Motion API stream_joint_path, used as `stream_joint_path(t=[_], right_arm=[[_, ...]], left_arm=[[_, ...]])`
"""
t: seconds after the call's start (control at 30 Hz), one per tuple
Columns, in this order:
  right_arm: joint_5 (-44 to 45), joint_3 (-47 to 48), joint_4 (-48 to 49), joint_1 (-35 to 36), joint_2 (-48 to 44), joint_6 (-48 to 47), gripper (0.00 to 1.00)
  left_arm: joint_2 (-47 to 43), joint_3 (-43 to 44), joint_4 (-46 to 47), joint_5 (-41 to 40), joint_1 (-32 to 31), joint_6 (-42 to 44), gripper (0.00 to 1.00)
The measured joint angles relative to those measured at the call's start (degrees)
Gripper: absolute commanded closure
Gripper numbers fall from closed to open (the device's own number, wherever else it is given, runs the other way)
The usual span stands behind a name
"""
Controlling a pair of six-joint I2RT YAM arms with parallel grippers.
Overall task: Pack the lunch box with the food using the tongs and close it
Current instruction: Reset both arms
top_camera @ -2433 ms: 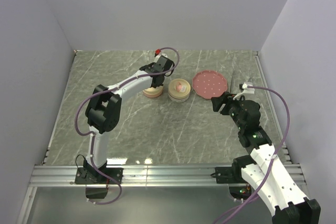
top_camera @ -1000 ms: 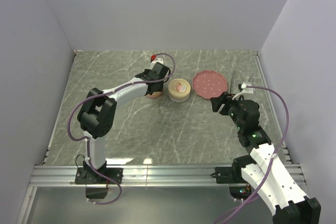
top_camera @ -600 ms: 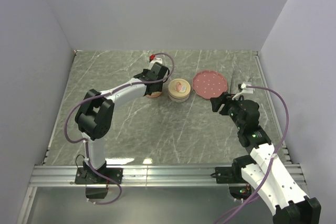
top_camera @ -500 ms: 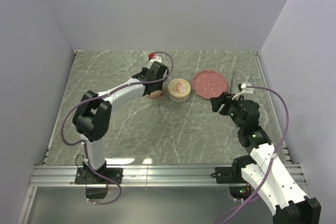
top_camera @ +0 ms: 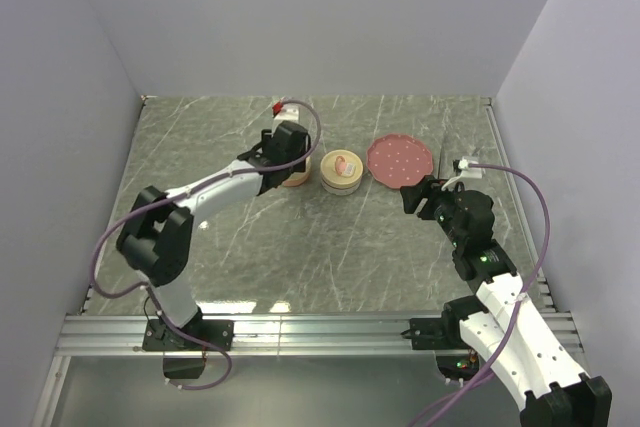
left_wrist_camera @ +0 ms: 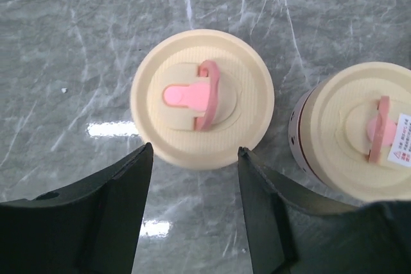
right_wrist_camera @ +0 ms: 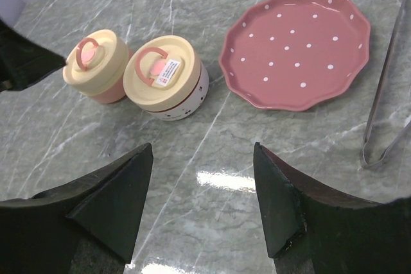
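The lunch box shows as two round containers with cream lids. The pink one [left_wrist_camera: 202, 97] [right_wrist_camera: 96, 65] [top_camera: 297, 180] has its lid on, with a pink handle on top. My left gripper [left_wrist_camera: 192, 155] [top_camera: 283, 162] is open just short of it, touching nothing. The white one [left_wrist_camera: 359, 129] [right_wrist_camera: 166, 76] [top_camera: 340, 172] stands beside it, lid on. The thin metal tongs [right_wrist_camera: 385, 94] [top_camera: 441, 157] lie right of the pink dotted plate [right_wrist_camera: 295, 49] [top_camera: 400, 160]. My right gripper [right_wrist_camera: 202, 152] [top_camera: 412, 197] is open and empty, near the plate's front. No food is in view.
The plate's top is bare. Grey walls close the marble table at the back and both sides. A metal rail [top_camera: 320, 327] runs along the near edge by the arm bases.
My left gripper has opened wider and risen a little from the pink container, whose lid stays on it. The left elbow swung left. The right arm has not moved.
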Motion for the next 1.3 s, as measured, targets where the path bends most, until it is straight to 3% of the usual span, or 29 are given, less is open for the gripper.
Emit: stream_joint_path(t=[0.3, 0.5, 0.6, 0.77, 0.97, 1.3], right_arm=[[0.61, 0.0, 0.0, 0.31, 0.55, 0.0, 0.29], [1.49, 0.0, 0.0, 0.72, 0.7, 0.0, 0.29], [2.4, 0.0, 0.0, 0.92, 0.72, 0.02, 0.29], [3.98, 0.0, 0.0, 1.27, 0.74, 0.02, 0.29], [5.44, 0.0, -0.02, 1.4, 0.74, 0.04, 0.29], [6.73, 0.0, -0.02, 1.4, 0.74, 0.2, 0.29]], left_arm=[[-25.53, -22.88, 15.15, -1.18, 0.0, -0.17, 0.34], [-43.65, -38.84, 22.18, -6.14, 0.74, -2.38, 0.28], [-52.33, -45.92, 21.7, -7.82, 3.65, -5.25, 0.25], [-63.12, -50.16, 18.36, -8.07, 13.25, -10.03, 0.2], [-64.22, -50.36, 18.53, -1.33, 19.56, -11.1, 0.15], [-59.56, -50.36, 19.32, 5.9, 19.8, -10.16, 0.14]])
